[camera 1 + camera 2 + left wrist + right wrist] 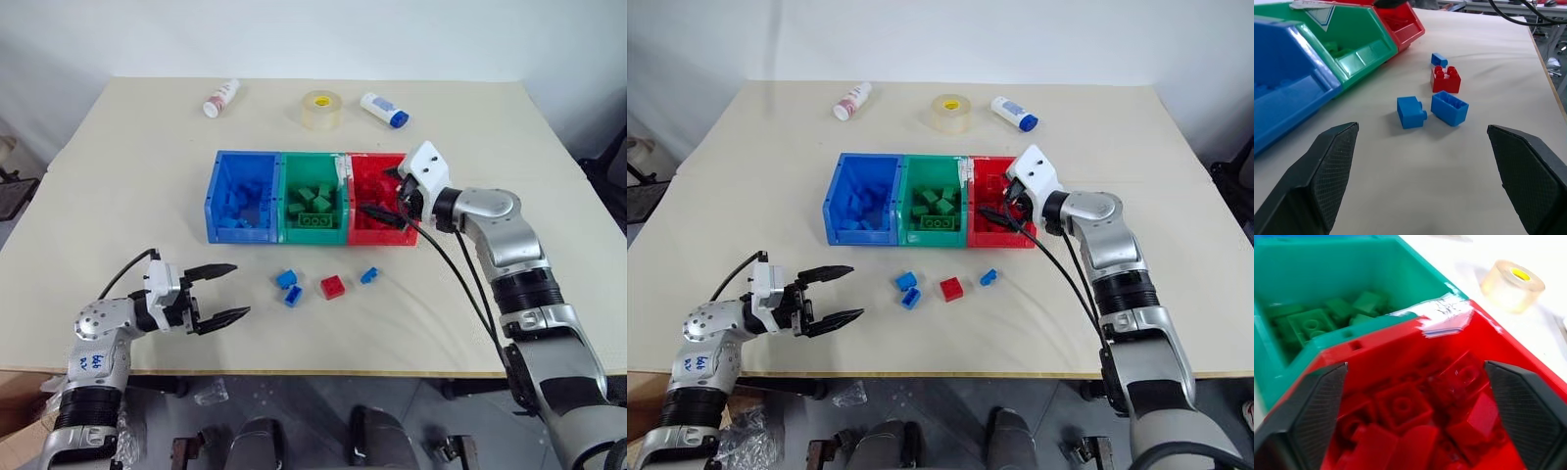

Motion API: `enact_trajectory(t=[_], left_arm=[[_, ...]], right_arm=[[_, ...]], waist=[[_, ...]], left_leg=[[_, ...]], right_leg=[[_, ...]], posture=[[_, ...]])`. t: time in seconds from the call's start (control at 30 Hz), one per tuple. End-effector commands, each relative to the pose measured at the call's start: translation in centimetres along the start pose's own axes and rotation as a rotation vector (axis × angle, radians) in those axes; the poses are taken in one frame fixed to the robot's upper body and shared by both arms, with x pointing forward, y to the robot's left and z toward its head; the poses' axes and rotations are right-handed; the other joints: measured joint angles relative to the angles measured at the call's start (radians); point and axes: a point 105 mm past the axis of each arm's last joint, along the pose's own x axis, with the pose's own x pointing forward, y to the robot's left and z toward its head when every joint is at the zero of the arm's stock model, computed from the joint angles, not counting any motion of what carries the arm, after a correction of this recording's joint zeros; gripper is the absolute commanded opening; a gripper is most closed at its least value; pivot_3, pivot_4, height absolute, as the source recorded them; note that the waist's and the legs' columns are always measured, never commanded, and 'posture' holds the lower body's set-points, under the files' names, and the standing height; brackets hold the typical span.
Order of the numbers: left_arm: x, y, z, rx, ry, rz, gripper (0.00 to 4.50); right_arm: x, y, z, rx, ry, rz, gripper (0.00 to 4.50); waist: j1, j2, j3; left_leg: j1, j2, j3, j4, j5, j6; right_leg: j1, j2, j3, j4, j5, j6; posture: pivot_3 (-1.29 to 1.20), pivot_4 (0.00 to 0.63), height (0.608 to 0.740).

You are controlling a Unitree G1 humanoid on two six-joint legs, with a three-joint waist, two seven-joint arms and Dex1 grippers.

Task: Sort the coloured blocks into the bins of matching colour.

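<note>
Sorting looks mostly done: the joined blue, green and red plastic bins (312,233) on the tabletop (118,166) each hold matching studded bricks. Right gripper (385,204) gapes empty over the red bin; left gripper (225,292) waits wide. Three blue bricks (286,279) and one red brick (333,287) remain loose before the bins.

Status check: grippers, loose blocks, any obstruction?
Left gripper open, empty. Right gripper open over red bin. Three blue blocks, one red block loose on table. Nothing in the way.
</note>
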Motion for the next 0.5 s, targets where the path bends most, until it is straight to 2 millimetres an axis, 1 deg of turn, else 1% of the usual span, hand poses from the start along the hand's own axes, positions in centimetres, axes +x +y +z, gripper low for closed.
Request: enact_trajectory(t=[0.03,0.1,0.13,0.23,0.27,0.37,0.43,0.5], left_arm=[[-0.1,0.0,0.1,0.002,-0.007,-0.005,4.50],[-0.1,0.0,0.0,-0.001,-0.003,-0.010,4.50],[-0.2,0.0,0.0,-0.002,-0.002,-0.011,4.50],[-0.3,0.1,-0.1,-0.005,0.002,-0.013,4.50],[-0.4,0.2,-0.2,-0.005,0.005,-0.013,4.50],[-0.6,0.3,-0.2,-0.008,0.005,-0.011,4.50],[-0.8,0.4,-0.2,-0.008,0.007,-0.010,4.50],[-0.9,0.4,-0.2,-0.008,0.010,-0.009,4.50]], right_arm=[[-2.8,1.5,1.1,-0.031,-0.047,0.103,4.49],[-4.9,3.1,0.5,-0.021,-0.043,0.185,4.49],[-5.6,3.6,0.4,-0.017,-0.041,0.205,4.49],[-9.7,5.2,-1.6,0.010,0.082,0.279,4.49],[-11.1,5.4,-2.2,0.020,0.127,0.288,4.49],[-14.4,5.4,-3.6,0.046,0.229,0.265,4.49],[-15.9,5.5,-4.1,0.057,0.276,0.259,4.49],[-17.0,5.8,-4.6,0.063,0.313,0.260,4.49]], waist=[[0.004,0.000,0.000],[0.009,0.000,0.000],[0.009,0.000,0.000],[0.007,0.000,0.000],[0.008,0.000,0.000],[0.007,0.000,0.000],[0.003,0.000,0.000],[0.002,0.000,0.000]], left_leg=[[0.000,0.000,0.000,0.000,0.000,0.000],[0.000,0.000,0.000,0.000,0.000,0.000],[0.000,0.000,-0.001,0.000,0.000,0.000],[0.000,0.000,0.000,0.001,0.000,0.000],[0.000,0.000,-0.001,0.001,-0.001,0.000],[0.000,0.000,-0.001,0.001,-0.001,0.000],[0.001,0.000,0.000,0.001,-0.001,0.000],[0.002,0.002,0.000,0.001,-0.001,-0.001]], right_leg=[[0.000,0.000,0.000,0.000,0.000,0.000],[0.001,0.000,0.000,-0.001,0.000,0.000],[0.001,0.000,0.000,-0.001,0.000,0.000],[0.001,0.000,0.000,-0.001,0.000,0.000],[0.001,0.000,0.000,-0.001,0.000,0.000],[0.001,0.000,0.000,-0.001,0.000,0.000],[0.002,0.000,0.000,-0.001,0.000,0.000],[0.002,0.002,0.001,-0.001,0.000,0.000]], posture=[[0.00,0.150,0.740],[0.00,0.150,0.740],[0.00,0.150,0.740],[0.00,0.150,0.740],[0.00,0.150,0.740],[0.00,0.150,0.740],[0.00,0.150,0.740],[0.00,0.150,0.740]])
